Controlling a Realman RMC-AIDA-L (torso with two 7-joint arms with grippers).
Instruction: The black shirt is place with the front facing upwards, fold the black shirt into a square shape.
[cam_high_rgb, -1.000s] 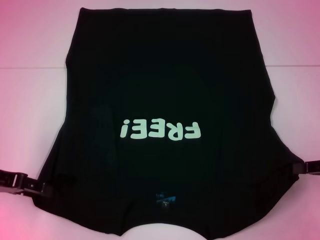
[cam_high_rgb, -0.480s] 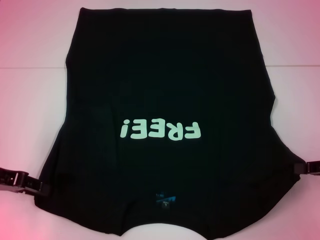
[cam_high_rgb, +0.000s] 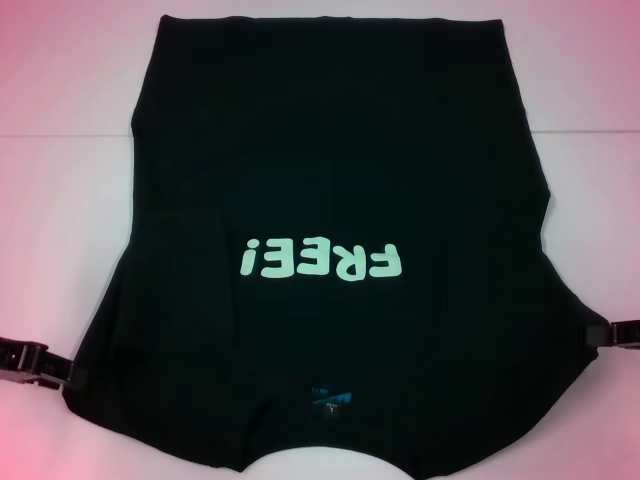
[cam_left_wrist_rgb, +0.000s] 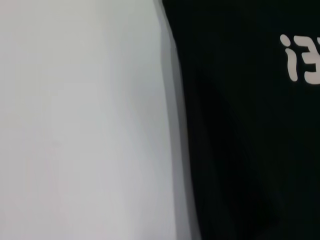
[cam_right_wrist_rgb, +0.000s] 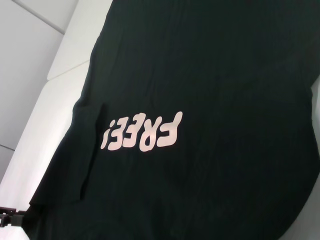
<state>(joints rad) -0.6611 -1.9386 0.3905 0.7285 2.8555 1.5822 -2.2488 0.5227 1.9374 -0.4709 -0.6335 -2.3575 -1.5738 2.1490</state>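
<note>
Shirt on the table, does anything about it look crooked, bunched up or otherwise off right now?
Mostly no: the shirt lies flat, print up. The edge of a folded-in sleeve runs down the cloth just left of the print. The left gripper and right gripper sit at its sleeve edges.

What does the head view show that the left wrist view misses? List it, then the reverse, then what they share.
Only the head view shows the whole black shirt front up, the full "FREE!" print, the blue neck label, the left hand at one sleeve edge and the right hand at the other. Only the left wrist view shows a close stretch of the shirt's side edge against the table. Both show the black cloth, the white table and the print's end.
</note>
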